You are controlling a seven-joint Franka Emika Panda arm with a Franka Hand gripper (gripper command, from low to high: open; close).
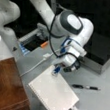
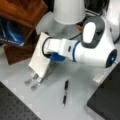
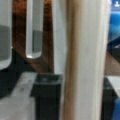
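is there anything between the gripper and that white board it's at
Nothing visible stands between them. The gripper is right at the upper edge of the white board in both front views, and the wrist view shows the board's edge close up. The black pen lies off to a front view's right.

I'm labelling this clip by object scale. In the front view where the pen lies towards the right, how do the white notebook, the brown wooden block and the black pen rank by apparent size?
1. Brown wooden block, though the frame's edge cuts it off.
2. White notebook, close behind; nearness to the camera makes the top two unsure.
3. Black pen, clearly smallest.
The gripper sits at the notebook's upper edge.
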